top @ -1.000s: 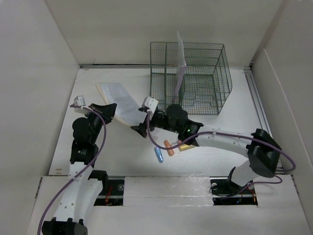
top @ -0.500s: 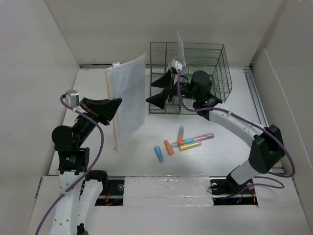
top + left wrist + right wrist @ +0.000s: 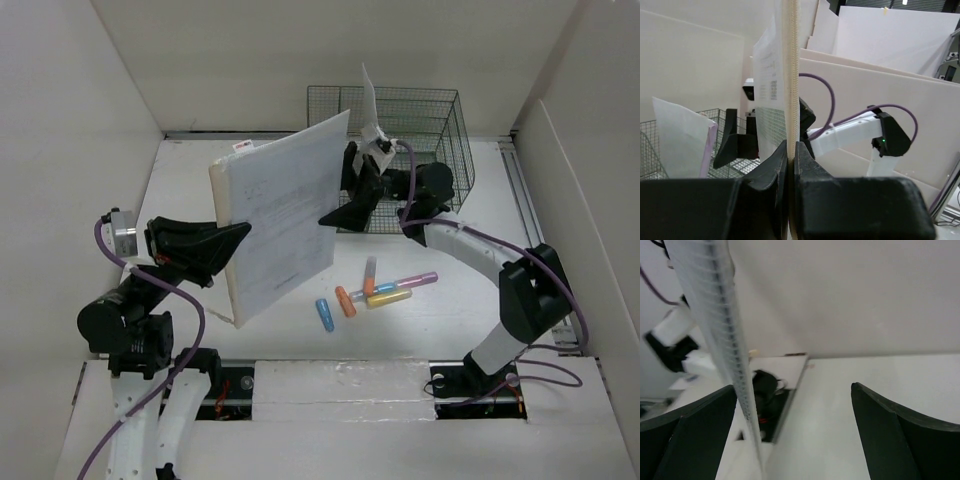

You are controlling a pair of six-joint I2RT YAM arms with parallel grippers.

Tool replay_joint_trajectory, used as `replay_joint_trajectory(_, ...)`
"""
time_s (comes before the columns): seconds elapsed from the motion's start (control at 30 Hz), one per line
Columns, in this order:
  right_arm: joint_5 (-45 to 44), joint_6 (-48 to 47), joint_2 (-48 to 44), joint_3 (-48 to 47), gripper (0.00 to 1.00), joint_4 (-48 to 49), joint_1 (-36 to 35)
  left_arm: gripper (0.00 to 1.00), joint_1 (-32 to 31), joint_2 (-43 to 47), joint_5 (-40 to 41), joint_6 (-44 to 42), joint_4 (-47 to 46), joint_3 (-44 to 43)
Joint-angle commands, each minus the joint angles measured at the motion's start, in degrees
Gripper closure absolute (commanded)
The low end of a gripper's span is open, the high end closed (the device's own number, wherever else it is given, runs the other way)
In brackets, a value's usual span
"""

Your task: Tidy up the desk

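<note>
Above the white desk [image 3: 290, 338], my left gripper [image 3: 238, 234] holds up a white notebook [image 3: 285, 215] by its left edge. In the left wrist view the jaws [image 3: 791, 146] are shut tight on the notebook's cream edge [image 3: 790, 75]. My right gripper [image 3: 345, 196] is open at the notebook's far right edge, in front of the basket. From the right wrist, the wide-open gripper [image 3: 795, 400] has the notebook's ribbed edge [image 3: 722, 325] just inside the left finger [image 3: 690, 430]. I cannot tell whether it touches.
A dark green wire-mesh basket [image 3: 440, 130] stands at the back right with a paper sheet [image 3: 370, 95] upright in it. Several coloured markers [image 3: 375, 292] lie on the desk below the right arm. White panel walls border the desk.
The left gripper lifted the notebook off the desk and stood it upright, higher and further right. The right gripper stayed open, swung higher and reached the notebook's edge.
</note>
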State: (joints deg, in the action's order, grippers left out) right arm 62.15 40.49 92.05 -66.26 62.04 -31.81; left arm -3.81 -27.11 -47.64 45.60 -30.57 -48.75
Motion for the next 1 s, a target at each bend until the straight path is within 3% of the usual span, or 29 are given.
replay_joint_trajectory(0.0,8.9,32.1,6.4,-5.7,0.0,41.5,0.3,1.0,-0.4,0.7,0.0,1.4,-5.5,-0.6)
replay_joint_trajectory(0.17,9.8,33.7,8.4,-10.5,0.02,41.8,-0.7,1.0,-0.4,0.9,0.1,1.5,-5.0,0.4)
replay_joint_trajectory(0.47,9.0,35.0,6.5,-14.7,0.16,41.8,-2.4,1.0,-0.4,2.1,2.0,-0.3,-2.3,5.2)
replay_joint_trajectory(0.53,8.2,36.2,6.7,-16.0,0.3,41.8,-2.4,1.0,-0.4,2.1,2.7,-0.2,-2.7,6.4)
replay_joint_trajectory(0.57,8.0,36.2,6.7,-16.0,0.3,41.8,-2.4,1.0,-0.4,2.2,2.7,-0.1,-3.0,6.4)
replay_joint_trajectory(0.6,7.9,36.6,6.8,-16.2,0.41,41.8,-3.0,1.0,-0.4,2.2,2.9,0.0,-3.3,6.7)
replay_joint_trajectory(0.9,9.1,37.5,8.1,-14.9,0.95,41.4,-6.3,1.0,-0.4,2.1,5.0,0.6,-4.2,8.6)
replay_joint_trajectory(0.97,7.5,37.5,8.3,-14.3,1.0,41.8,-6.3,1.0,-0.4,2.0,5.2,0.6,-4.2,8.8)
